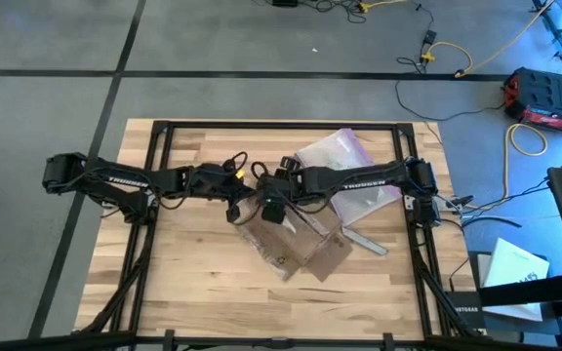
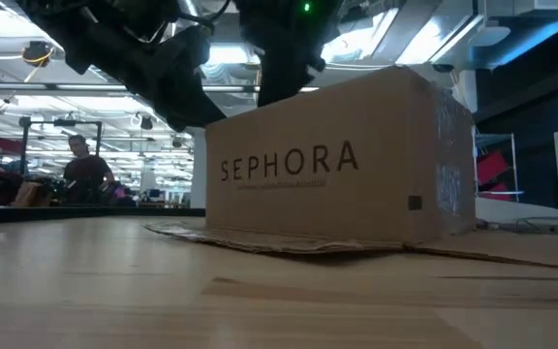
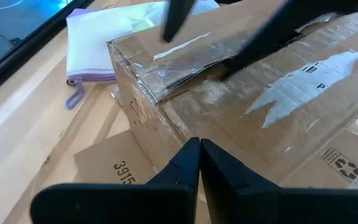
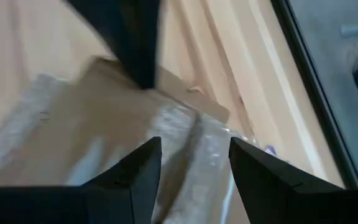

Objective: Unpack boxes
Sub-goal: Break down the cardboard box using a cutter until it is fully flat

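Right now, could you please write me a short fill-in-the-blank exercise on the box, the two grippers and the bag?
1. The black lettering on the cardboard box reads ____.
2. The left gripper, above the box, has its fingers ____.
3. The right gripper, over the taped top, has its fingers ____.
4. The clear plastic bag beside the box has a zip edge coloured ____.

Missing words: SEPHORA; shut; open; purple.
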Controlling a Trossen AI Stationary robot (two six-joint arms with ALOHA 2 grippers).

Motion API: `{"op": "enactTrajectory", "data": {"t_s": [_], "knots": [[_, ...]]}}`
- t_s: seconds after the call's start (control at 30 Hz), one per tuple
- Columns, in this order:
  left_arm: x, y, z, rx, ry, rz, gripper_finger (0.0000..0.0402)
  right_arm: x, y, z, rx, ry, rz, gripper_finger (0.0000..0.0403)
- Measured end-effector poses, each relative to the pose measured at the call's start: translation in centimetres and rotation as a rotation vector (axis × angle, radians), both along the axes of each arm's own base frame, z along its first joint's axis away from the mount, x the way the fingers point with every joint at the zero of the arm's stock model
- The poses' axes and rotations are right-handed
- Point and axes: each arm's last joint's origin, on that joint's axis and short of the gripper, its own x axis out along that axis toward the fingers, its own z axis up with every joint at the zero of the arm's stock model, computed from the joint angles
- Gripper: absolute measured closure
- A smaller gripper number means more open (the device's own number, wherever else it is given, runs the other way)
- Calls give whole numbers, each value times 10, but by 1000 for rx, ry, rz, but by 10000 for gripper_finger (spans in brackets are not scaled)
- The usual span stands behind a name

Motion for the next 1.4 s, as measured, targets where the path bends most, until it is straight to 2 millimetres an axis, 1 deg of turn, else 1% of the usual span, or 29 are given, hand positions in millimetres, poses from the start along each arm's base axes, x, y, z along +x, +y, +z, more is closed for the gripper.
{"op": "enactTrajectory", "data": {"t_s": [0.07,0.1,0.2,0.27,0.4,0.5,0.6,0.67,0.73,0.87,0.9,1.2,1.3,1.4], "knots": [[0,1,0,1,0,2,402,-2,3,0,-5,19,15,228],[0,1,0,2,0,5,402,-2,3,-3,-8,44,14,228],[0,2,0,3,-1,8,402,-2,-4,-15,-15,106,-2,228],[0,2,0,5,0,11,402,-1,-8,-17,-29,113,-19,228],[0,2,0,24,3,3,402,1,-10,-15,-144,86,-65,228],[0,2,0,27,3,5,402,0,-11,-14,-224,109,-60,236],[0,2,0,28,2,6,402,-2,-17,-17,-248,152,-67,257],[0,3,0,30,2,11,402,-3,-21,-18,-282,176,-83,279],[0,3,0,26,9,11,402,-3,-23,-19,-314,191,-86,308],[0,3,-1,24,13,12,402,-3,-28,-20,-310,202,-81,385],[-1,2,-1,16,16,0,402,-3,-28,-20,-307,201,-83,393],[1,-2,0,22,-6,-20,402,-3,-28,-20,-290,191,-97,402],[3,-4,4,28,-54,-29,402,-3,-27,-20,-271,186,-95,402],[7,-7,13,37,-145,-39,402,-3,-27,-20,-268,186,-97,402]]}}
